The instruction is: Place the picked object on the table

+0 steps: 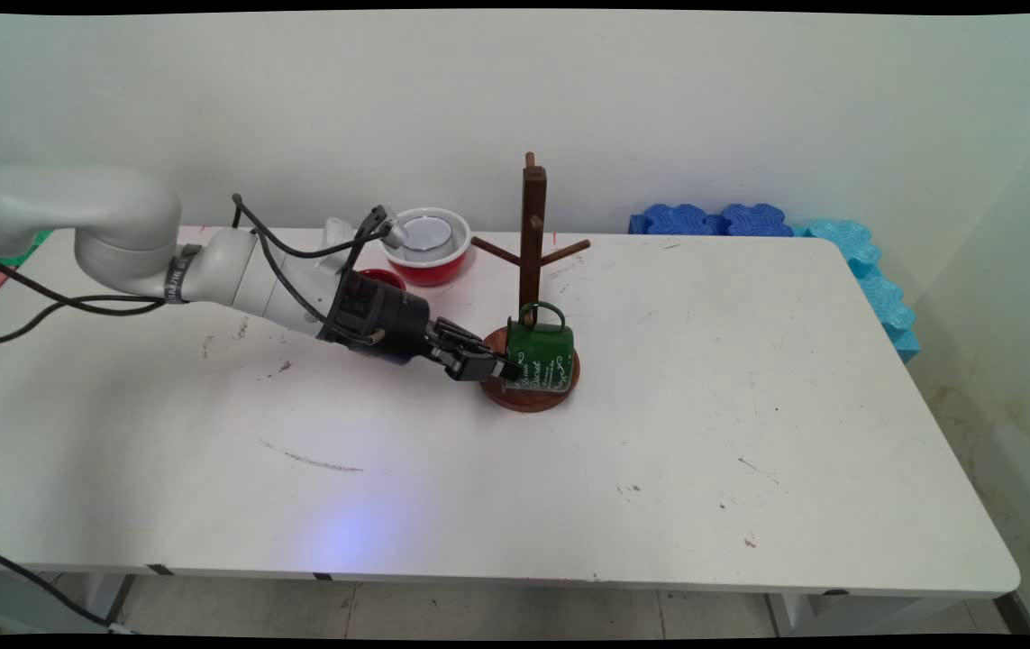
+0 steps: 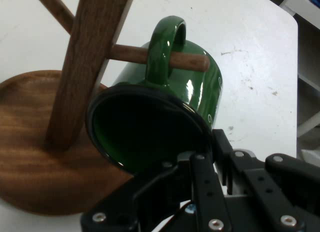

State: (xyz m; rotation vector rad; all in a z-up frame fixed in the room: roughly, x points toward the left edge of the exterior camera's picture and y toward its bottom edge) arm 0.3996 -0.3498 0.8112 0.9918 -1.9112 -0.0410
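The black gripper (image 1: 504,368) reaches in low from the left and is pinching the rim of a green mug (image 1: 540,354). One finger (image 2: 200,177) sits inside the mug's mouth and the other is outside its wall. The mug's handle hangs on a low peg of a wooden mug stand (image 1: 532,270), and the mug tilts over the stand's round base. The stand is near the middle of the white table (image 1: 749,379), toward the far edge. A red bowl (image 1: 429,245) sits behind the arm, close to the far edge.
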